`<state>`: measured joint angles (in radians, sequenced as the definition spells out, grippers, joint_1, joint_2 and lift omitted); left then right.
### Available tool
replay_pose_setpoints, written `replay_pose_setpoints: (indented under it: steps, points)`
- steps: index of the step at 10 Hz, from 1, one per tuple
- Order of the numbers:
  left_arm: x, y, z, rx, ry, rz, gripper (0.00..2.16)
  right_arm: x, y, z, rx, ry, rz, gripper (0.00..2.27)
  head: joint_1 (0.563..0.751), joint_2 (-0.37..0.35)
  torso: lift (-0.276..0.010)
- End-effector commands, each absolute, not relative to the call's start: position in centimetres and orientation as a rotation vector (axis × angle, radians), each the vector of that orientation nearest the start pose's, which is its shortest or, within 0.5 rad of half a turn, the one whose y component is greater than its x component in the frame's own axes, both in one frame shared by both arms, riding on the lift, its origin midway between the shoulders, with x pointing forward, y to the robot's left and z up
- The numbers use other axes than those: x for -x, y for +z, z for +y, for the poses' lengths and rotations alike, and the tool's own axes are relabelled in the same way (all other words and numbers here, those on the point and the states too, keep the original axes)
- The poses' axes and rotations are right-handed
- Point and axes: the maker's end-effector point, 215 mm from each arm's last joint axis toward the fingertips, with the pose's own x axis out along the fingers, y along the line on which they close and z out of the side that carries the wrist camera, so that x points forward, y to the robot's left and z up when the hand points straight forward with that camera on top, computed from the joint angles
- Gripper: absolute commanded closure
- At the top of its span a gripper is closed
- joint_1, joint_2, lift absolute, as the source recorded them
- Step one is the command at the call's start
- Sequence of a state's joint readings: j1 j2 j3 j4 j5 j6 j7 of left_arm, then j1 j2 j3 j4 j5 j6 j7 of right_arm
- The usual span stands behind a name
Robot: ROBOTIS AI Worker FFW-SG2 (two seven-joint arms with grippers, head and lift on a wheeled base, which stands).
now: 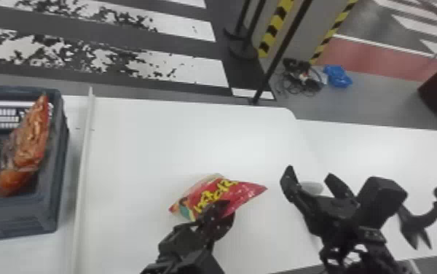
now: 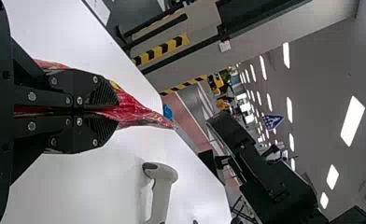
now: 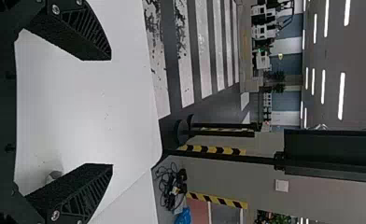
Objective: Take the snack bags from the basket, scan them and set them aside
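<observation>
My left gripper (image 1: pixel 218 211) holds a red snack bag (image 1: pixel 245 192) with yellow lettering above the white table. Seen in the left wrist view, the left gripper (image 2: pixel 110 110) is shut on the red bag (image 2: pixel 133 111), whose end sticks out past the fingers. The right gripper (image 1: pixel 310 177) is to the right of the bag, fingers spread; in the right wrist view the right gripper (image 3: pixel 111 112) has nothing between its fingers. A pale scanner (image 2: pixel 161 189) lies on the table, partly hidden behind the right gripper at its grey part (image 1: pixel 312 187). An orange-red snack bag (image 1: pixel 28 145) leans inside the dark basket (image 1: pixel 62 145).
A raised white strip (image 1: pixel 85 145) runs along the table (image 1: pixel 148 138) between the basket and the red bag. Beyond the right gripper is a black curved stand (image 1: pixel 420 218). Barrier posts (image 1: pixel 281 51) and cables (image 1: pixel 301 78) are on the floor past the table.
</observation>
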<state>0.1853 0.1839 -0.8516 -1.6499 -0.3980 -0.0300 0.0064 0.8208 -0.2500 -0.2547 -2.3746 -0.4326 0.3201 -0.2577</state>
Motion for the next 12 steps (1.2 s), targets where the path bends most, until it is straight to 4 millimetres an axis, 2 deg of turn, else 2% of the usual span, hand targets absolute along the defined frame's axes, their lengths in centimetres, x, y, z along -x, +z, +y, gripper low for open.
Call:
replay_pose_setpoints:
  steps: [1, 2, 4, 8, 10, 12]
  points:
    - [-31.6, -44.3, -15.9, -0.426, -0.881, 0.017, 0.0, -35.3, -35.8, -36.8, -0.035, -0.232, 0.328, 0.11, 0.695, -0.35, -0.075]
    - [-31.6, -44.9, -15.7, -0.419, -0.873, 0.052, 0.0, -35.3, -35.7, -36.8, -0.033, -0.232, 0.328, 0.11, 0.695, -0.35, -0.075]
    - [-31.6, -44.2, -15.8, -0.367, -0.871, 0.059, 0.07, -35.3, -35.9, -36.8, -0.032, -0.232, 0.334, 0.11, 0.695, -0.35, -0.075]
    - [-31.6, -42.1, -15.6, -0.271, -0.851, 0.058, 0.07, -35.4, -36.0, -36.6, -0.032, -0.228, 0.337, 0.11, 0.695, -0.35, -0.075]
    - [-34.8, -40.7, -11.7, -0.216, -0.733, 0.024, 0.07, -35.4, -36.1, -36.6, -0.03, -0.227, 0.343, 0.11, 0.695, -0.35, -0.075]
    - [-36.7, -37.3, -7.0, -0.154, -0.618, -0.077, 0.07, -35.3, -36.4, -36.7, -0.03, -0.227, 0.348, 0.11, 0.695, -0.35, -0.075]
